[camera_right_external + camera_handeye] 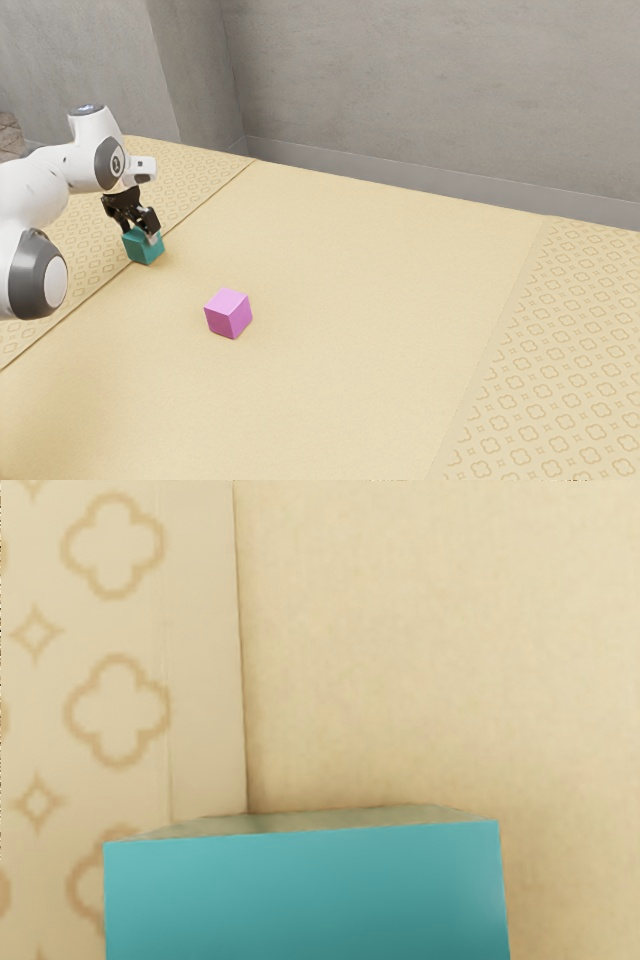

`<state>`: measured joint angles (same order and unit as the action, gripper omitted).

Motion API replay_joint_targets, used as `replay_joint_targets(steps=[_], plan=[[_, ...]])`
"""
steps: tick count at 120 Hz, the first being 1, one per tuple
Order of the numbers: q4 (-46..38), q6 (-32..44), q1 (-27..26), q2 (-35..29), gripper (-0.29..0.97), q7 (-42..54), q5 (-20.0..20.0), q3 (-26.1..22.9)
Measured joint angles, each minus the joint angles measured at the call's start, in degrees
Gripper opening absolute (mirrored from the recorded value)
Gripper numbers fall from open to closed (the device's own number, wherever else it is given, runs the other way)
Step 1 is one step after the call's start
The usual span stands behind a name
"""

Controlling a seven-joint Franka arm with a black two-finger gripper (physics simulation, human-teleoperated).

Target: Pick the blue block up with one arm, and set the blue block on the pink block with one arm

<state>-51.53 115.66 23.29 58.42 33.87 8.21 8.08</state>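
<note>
Exterior view: the gripper (142, 232) stands over the blue block (146, 248), its fingers narrowed onto the block's two sides, so I judge it held. The block sits low on the counter (380, 300), at the seam beside the patterned strip (75, 235); whether it has left the surface I cannot tell. The pink block (228, 313) lies apart, left of the exterior view's centre. The pick-up is in hand. Next comes a straight lift, then a carry over the pink block.
</note>
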Motion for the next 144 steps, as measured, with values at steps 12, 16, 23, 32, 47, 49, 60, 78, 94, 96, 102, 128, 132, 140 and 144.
replay_joint_targets(steps=[12,16,23,32,47,49,60,78,94,96,102,128,132,140,144], plan=[[0.0,0.1,0.0,0.0,0.55,-0.5,0.1,0.0],[0.0,0.2,0.0,0.0,0.52,-0.7,0.2,0.0],[0.0,0.2,0.1,0.0,0.47,-0.9,0.2,0.0],[0.0,0.3,0.1,0.0,0.41,-1.2,0.3,0.0],[0.0,0.4,0.1,0.0,0.37,-1.7,0.2,0.0],[0.0,0.4,0.1,0.0,0.37,-1.8,0.1,0.0],[0.0,0.5,0.0,-0.2,0.33,-2.2,0.0,0.0],[-0.5,0.3,-0.4,-2.0,0.25,-2.8,-0.4,0.2],[-4.3,0.3,-1.8,-5.2,0.18,-3.5,-0.9,0.8],[-5.2,0.3,-2.0,-5.8,0.17,-3.6,-0.9,0.8],[-7.4,0.4,-2.6,-7.3,0.14,-4.1,-1.2,0.8],[-16.8,0.7,-6.0,-14.4,0.04,-6.4,-2.4,0.9],[-17.9,0.7,-6.5,-15.3,0.03,-6.9,-2.8,0.9],[-20.5,0.8,-7.6,-16.9,0.03,-8.0,-3.7,0.9],[-21.8,0.8,-8.2,-17.7,0.02,-8.6,-4.1,0.8]])
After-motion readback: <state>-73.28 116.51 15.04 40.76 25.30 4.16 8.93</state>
